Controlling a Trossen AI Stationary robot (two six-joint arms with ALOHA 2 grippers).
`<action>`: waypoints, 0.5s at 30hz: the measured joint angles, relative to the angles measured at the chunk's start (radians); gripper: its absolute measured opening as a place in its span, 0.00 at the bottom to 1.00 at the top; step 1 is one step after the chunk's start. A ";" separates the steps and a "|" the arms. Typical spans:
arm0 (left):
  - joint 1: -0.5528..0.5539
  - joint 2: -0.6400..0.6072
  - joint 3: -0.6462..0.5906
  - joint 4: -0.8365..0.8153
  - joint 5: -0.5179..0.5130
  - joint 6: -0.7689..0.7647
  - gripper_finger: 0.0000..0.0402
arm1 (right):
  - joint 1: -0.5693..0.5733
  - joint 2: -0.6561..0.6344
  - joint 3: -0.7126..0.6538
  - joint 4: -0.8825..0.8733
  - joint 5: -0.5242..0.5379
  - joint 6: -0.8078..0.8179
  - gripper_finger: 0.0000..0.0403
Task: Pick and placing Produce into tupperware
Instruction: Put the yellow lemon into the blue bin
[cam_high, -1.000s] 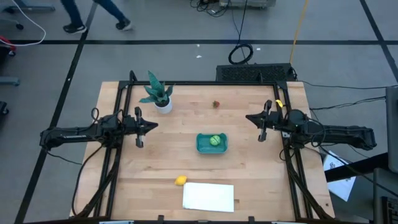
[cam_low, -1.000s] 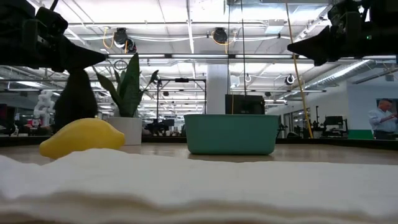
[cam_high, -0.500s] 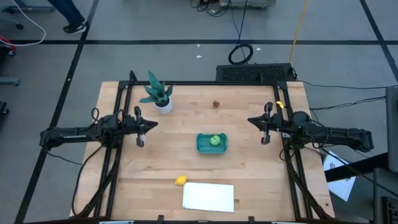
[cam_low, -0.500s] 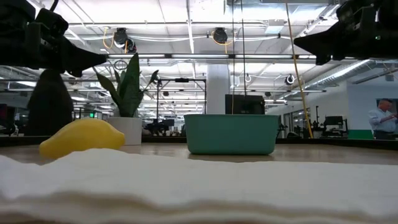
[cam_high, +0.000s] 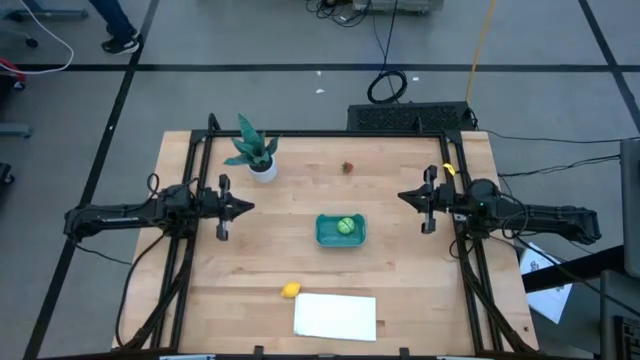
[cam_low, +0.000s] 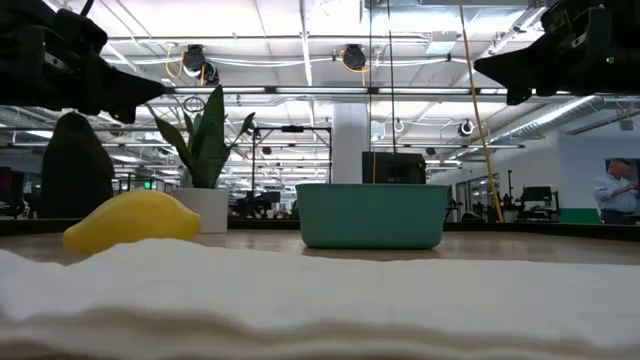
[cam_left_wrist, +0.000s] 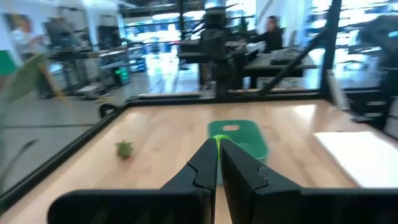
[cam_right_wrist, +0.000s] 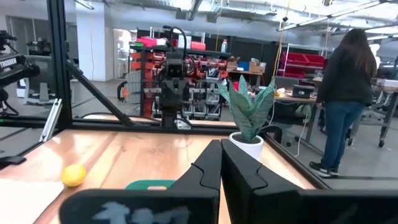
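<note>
At mid-tabletop, the teal plastic tupperware holds the light green ball; my left fingers and right fingers hover closed, empty. Risk: the round yellow lemon, touching the white sheet, may roll when pinched.

The wooden table is carrying a teal tupperware midway between the two grippers. A potted plant is standing just beyond the left gripper. A tiny red piece is lying between plant and right gripper. A lemon is touching a white sheet at the near edge.
</note>
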 joint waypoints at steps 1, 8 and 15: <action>0.000 0.000 0.000 0.008 0.017 0.000 0.06 | 0.000 0.000 -0.001 0.000 -0.001 0.001 0.00; 0.000 0.000 0.000 0.085 0.021 -0.023 0.06 | 0.000 0.000 -0.069 0.116 -0.002 0.001 0.00; -0.007 0.000 0.000 0.198 0.060 -0.053 0.06 | 0.000 0.000 -0.086 0.162 -0.002 0.005 0.00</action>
